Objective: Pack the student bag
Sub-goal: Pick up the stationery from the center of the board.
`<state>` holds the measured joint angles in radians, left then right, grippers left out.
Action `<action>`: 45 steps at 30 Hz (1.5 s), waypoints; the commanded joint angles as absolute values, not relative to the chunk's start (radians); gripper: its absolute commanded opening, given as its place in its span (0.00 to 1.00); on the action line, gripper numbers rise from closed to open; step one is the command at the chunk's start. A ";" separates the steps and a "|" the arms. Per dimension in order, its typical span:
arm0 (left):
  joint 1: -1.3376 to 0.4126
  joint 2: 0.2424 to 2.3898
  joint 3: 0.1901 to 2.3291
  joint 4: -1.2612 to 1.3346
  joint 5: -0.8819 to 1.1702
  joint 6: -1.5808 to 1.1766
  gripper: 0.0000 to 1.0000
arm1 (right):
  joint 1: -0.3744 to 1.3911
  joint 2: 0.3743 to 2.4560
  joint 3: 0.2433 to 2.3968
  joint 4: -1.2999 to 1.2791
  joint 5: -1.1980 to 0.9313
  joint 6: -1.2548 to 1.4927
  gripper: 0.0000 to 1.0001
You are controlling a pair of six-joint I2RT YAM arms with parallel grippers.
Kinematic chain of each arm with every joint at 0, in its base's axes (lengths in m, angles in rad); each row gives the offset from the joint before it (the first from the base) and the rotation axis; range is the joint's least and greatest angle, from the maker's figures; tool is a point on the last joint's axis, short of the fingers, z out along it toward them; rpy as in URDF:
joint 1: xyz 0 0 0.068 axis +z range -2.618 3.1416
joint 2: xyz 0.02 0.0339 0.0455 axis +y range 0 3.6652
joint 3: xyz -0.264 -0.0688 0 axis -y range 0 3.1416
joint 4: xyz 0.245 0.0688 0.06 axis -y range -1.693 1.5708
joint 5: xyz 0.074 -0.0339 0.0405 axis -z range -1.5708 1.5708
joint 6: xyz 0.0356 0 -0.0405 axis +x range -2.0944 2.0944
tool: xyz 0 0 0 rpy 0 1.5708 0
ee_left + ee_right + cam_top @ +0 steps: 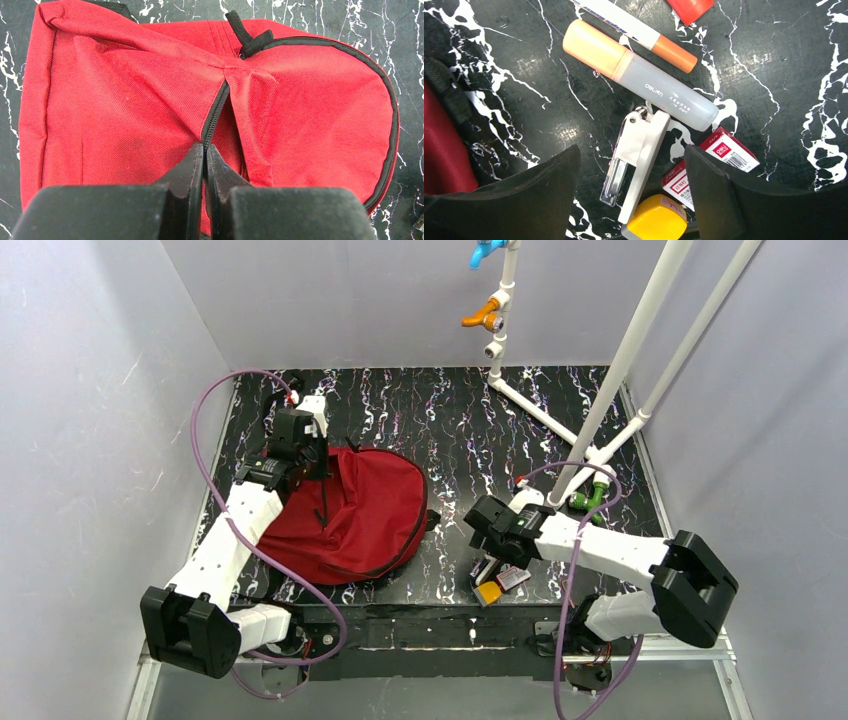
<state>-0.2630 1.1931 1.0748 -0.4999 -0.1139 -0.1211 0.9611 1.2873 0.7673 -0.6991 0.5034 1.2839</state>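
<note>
The student bag (370,510) lies on the left of the black marbled table, dark red with black trim. My left gripper (205,148) is shut on the edge of its zip opening (215,112), pinching the fabric and lifting it a little; from above the gripper (305,462) is at the bag's far left. My right gripper (631,155) hangs open over a heap of stationery near the front edge (495,580). A white stapler (639,155) lies between its fingers, untouched. A glue stick (639,75), an orange-capped marker (634,27), a red-and-white staples box (724,152) and a yellow block (656,220) lie around it.
A white pipe frame (620,370) rises at the back right, with orange (483,315) and blue taps on it and a green fitting (590,498) at its foot. Grey walls close in on three sides. A black strap of the bag (446,95) lies left of the right gripper.
</note>
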 commanded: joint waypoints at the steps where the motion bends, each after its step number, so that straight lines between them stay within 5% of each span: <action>1: -0.261 1.141 1.075 -0.494 -0.082 -0.130 0.00 | 0.957 1.332 0.795 -0.681 0.528 1.393 0.79; 13: -0.260 1.138 1.071 -0.495 -0.084 -0.131 0.00 | 0.958 1.466 0.868 -0.720 0.509 1.446 0.78; 23: -0.261 1.142 1.069 -0.497 -0.079 -0.131 0.00 | 0.957 1.511 0.883 -0.680 0.465 1.444 0.55; 30: -0.260 1.146 1.071 -0.499 -0.069 -0.130 0.00 | 0.957 1.535 0.897 -0.706 0.472 1.433 0.53; 36: -0.261 1.148 1.069 -0.499 -0.077 -0.131 0.00 | 0.957 1.522 0.962 -0.718 0.517 1.352 0.35; 45: -0.260 1.145 1.069 -0.499 -0.053 -0.130 0.00 | 0.957 1.373 0.960 -0.165 0.301 0.966 0.29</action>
<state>-0.2630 1.1816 1.0737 -0.5011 -0.0845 -0.1246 0.9607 1.4727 0.9596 -0.5426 0.4370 1.1648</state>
